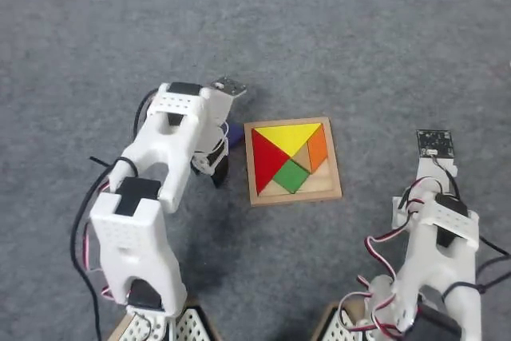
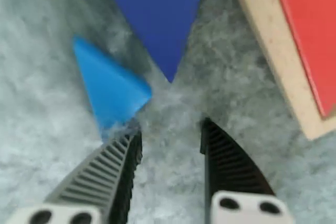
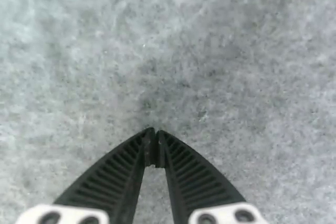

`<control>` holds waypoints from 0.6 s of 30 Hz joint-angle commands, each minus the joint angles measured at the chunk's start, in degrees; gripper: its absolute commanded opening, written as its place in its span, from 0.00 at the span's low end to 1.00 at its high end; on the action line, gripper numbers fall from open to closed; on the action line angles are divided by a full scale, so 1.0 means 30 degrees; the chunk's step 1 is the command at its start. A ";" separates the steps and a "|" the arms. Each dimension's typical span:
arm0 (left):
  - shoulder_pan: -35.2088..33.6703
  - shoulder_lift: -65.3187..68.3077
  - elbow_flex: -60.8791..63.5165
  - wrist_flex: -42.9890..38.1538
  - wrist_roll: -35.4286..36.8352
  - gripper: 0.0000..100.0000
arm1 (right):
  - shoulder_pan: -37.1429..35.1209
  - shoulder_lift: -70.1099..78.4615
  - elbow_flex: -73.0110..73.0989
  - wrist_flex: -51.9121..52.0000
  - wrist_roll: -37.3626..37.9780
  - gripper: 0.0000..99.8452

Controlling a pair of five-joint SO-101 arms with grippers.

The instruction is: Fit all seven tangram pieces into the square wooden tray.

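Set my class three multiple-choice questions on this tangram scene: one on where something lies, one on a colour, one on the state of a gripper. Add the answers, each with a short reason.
1. The dark blue piece and the light blue piece lie:
A in the wooden tray
B on the grey mat beside the tray
C in the right gripper

2. The tray's piece nearest those two is:
A green
B red
C purple

3. The left gripper is:
A open and empty
B shut on a piece
C shut and empty

Answers:
1 B: the left wrist view shows both on the mat, outside the tray's rim.
2 B: the red piece lies along that rim.
3 A: its jaws stand apart with mat between them.
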 commanded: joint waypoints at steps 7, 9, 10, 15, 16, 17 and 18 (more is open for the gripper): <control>-0.0733 -0.1641 -0.0073 0.0029 -0.0703 0.18 | -0.0278 -0.0777 -0.0059 -0.0366 -0.0205 0.01; -0.0733 -0.1670 -0.0425 0.0234 -0.0703 0.18 | -0.0278 -0.0777 -0.0059 -0.0366 -0.0205 0.01; -0.0703 -0.1670 -0.0659 0.0234 -0.0703 0.18 | -0.0278 -0.0777 -0.0059 -0.0366 -0.0205 0.01; -0.0645 -0.1670 -0.1773 0.0352 -0.0674 0.18 | -0.0278 -0.0777 -0.0059 -0.0366 -0.0205 0.01; -0.0674 -0.1670 -0.2007 0.0352 -0.0703 0.18 | -0.0278 -0.0777 -0.0059 -0.0366 -0.0205 0.01; -0.0674 -0.1670 -0.2271 0.0381 -0.0762 0.18 | -0.0278 -0.0777 -0.0059 -0.0366 -0.0205 0.01; -0.0703 -0.1612 -0.2535 0.0352 -0.0762 0.18 | -0.0278 -0.0777 -0.0059 -0.0366 -0.0205 0.01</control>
